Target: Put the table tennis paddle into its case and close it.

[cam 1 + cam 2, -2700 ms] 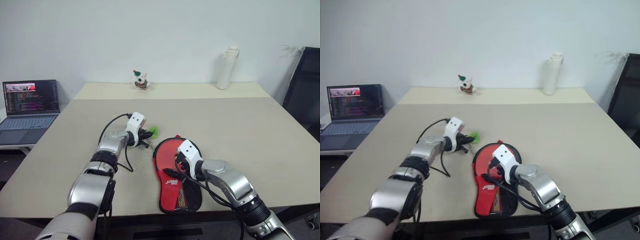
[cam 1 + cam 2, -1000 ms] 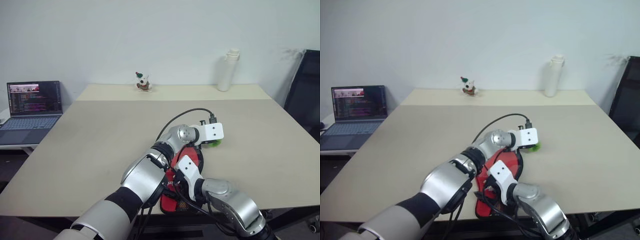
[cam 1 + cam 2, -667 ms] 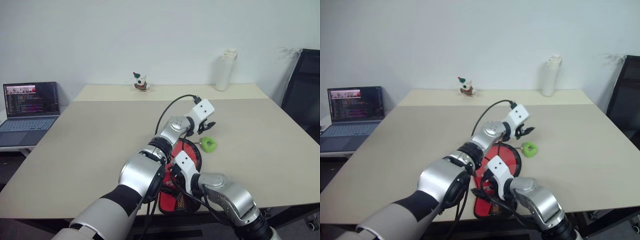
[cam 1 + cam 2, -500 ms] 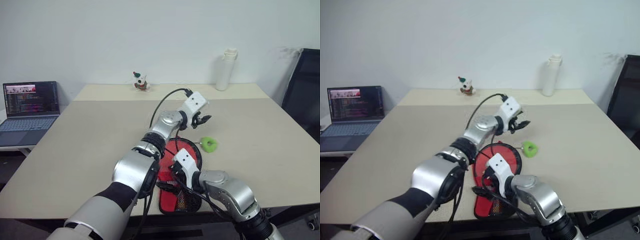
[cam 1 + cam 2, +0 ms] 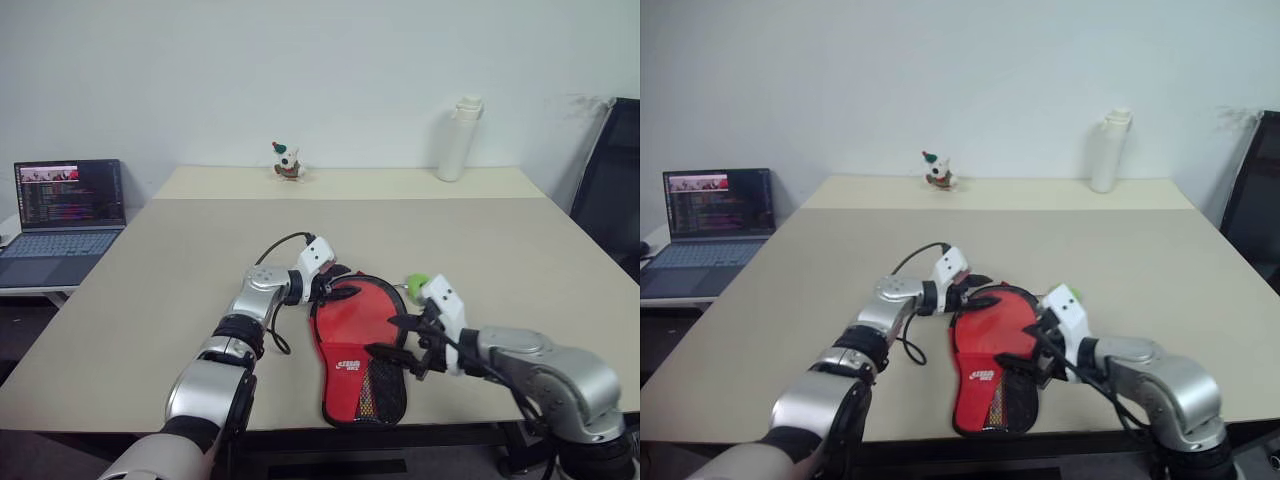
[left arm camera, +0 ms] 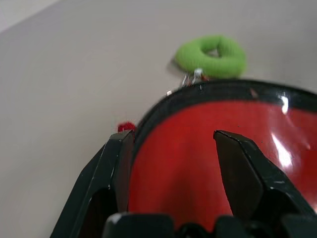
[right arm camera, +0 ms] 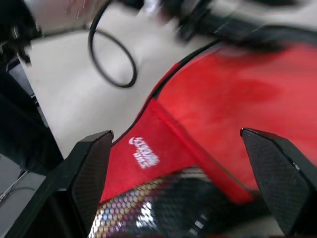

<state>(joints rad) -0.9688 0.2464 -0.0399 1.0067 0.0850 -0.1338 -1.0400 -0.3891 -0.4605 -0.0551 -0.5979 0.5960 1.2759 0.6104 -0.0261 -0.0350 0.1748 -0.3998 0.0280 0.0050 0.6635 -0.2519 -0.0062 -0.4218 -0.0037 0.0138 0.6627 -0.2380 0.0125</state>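
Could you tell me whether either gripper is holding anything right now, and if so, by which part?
Nothing is held. The left gripper is open over the round end of the red paddle case, and the right gripper hangs wide open above its right side.

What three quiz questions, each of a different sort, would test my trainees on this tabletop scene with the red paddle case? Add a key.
1. True or false: the right gripper is clamped shut.
2. What does the green ring lie beside? A) the laptop B) the round end of the case C) the white bottle
3. Fill in: the left gripper sits at the case's ____ end.

Key:
1. False; its fingers stand wide apart over the case.
2. B
3. Round, the end away from the mesh pocket.
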